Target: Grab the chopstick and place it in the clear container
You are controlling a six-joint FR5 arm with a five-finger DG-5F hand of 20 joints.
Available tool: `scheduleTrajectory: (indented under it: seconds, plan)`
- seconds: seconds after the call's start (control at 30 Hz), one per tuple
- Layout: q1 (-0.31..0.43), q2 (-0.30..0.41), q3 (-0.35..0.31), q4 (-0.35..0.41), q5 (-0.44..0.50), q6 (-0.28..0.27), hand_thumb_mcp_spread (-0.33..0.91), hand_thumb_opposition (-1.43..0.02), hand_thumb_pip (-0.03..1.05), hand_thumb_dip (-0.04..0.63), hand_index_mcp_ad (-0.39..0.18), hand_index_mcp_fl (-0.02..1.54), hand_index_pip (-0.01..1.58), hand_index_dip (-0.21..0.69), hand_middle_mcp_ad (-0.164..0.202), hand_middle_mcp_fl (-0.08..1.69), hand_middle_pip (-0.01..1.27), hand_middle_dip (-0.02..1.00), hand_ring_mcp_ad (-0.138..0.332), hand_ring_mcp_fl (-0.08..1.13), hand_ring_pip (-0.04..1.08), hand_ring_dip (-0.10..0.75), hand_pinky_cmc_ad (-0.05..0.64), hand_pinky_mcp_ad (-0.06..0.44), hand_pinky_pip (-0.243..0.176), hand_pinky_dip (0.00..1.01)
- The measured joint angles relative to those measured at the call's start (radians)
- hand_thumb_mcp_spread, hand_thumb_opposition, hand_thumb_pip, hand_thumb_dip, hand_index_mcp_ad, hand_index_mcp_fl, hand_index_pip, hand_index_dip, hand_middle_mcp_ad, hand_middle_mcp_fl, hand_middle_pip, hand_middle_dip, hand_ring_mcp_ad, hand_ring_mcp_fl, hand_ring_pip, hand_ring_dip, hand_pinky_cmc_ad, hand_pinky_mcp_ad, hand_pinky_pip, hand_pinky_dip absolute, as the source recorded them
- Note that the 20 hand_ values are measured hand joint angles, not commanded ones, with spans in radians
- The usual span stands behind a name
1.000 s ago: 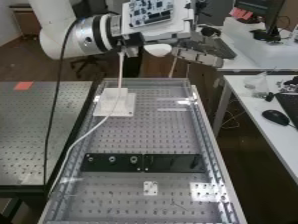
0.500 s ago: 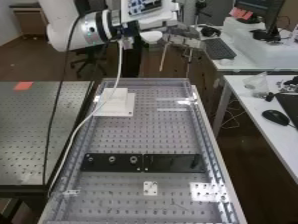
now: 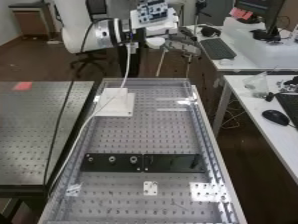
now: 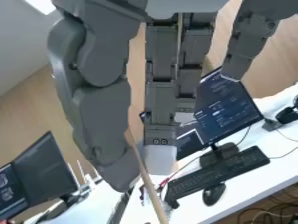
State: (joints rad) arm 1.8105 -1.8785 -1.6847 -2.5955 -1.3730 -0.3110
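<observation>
Pinching a wooden chopstick (image 4: 153,194) between thumb and fingers of the hand (image 3: 181,45), grip narrow. In high view, held up between 12 and 1 o'clock, past the far end of the perforated bench (image 3: 143,135), with chopstick hanging slightly tilted toward 6 o'clock. From wrist view, seen much closer: chopstick running along by the thumb tip and angling off past it, with a monitor (image 4: 226,107), black keyboard (image 4: 216,172) and mouse (image 4: 213,194) on a white desk (image 4: 249,187) behind. From high view, laid out on the bench: white square-based block (image 3: 116,102) at 10 o'clock, black plates (image 3: 171,163) at 6. Off the bench, clear plastic item (image 3: 256,85) between 2 and 3; too small to tell what kind.
</observation>
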Motion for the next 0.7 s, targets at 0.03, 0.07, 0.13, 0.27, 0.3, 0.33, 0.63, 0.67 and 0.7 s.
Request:
scheduleTrajectory:
  seconds: [0.03,0.07,0.13,0.27,0.3,0.33,0.63,0.67,0.7]
  plan:
    - [0.003,-0.009,0.008,-0.006,-0.004,-0.002,0.69,-1.08,0.37,0.284,-0.328,1.22,0.50,0.386,0.035,1.43,0.26,0.72,0.023,0.61,0.11,0.545,0.358,0.312,0.035,0.18]
    - [0.003,-0.010,0.010,-0.007,-0.004,-0.003,0.69,-1.08,0.37,0.284,-0.330,1.22,0.50,0.386,0.035,1.43,0.26,0.72,0.023,0.61,0.11,0.545,0.358,0.312,0.035,0.18]
    - [0.005,-0.019,0.019,-0.016,0.012,-0.002,0.69,-1.08,0.37,0.284,-0.328,1.22,0.50,0.386,0.035,1.43,0.26,0.72,0.023,0.61,0.11,0.545,0.358,0.312,0.035,0.18]
    - [0.002,-0.050,0.045,-0.043,-0.006,0.007,0.69,-1.08,0.37,0.284,-0.323,1.22,0.50,0.386,0.035,1.43,0.26,0.72,0.023,0.61,0.11,0.545,0.358,0.316,0.035,0.18]
    - [0.002,-0.054,0.048,-0.047,-0.010,0.008,0.69,-1.08,0.37,0.284,-0.326,1.22,0.50,0.382,0.035,1.43,0.26,0.72,0.023,0.61,0.11,0.545,0.358,0.312,0.035,0.18]
    - [0.001,-0.060,0.054,-0.057,-0.012,0.009,0.69,-1.08,0.37,0.284,-0.328,1.22,0.50,0.386,0.035,1.43,0.26,0.72,0.024,0.61,0.11,0.545,0.358,0.316,0.035,0.18]
    - [-0.006,-0.104,0.084,-0.109,0.018,0.007,0.69,-1.08,0.37,0.284,-0.323,1.22,0.50,0.382,0.037,1.43,0.26,0.72,0.023,0.62,0.11,0.545,0.358,0.312,0.035,0.18]
    - [-0.007,-0.110,0.088,-0.115,0.017,0.004,0.69,-1.08,0.37,0.284,-0.326,1.22,0.50,0.382,0.037,1.43,0.26,0.72,0.023,0.62,0.11,0.545,0.358,0.312,0.035,0.18]
    - [-0.007,-0.113,0.090,-0.118,0.016,0.003,0.69,-1.08,0.37,0.284,-0.323,1.22,0.50,0.382,0.037,1.43,0.26,0.72,0.023,0.63,0.11,0.545,0.358,0.312,0.035,0.18]
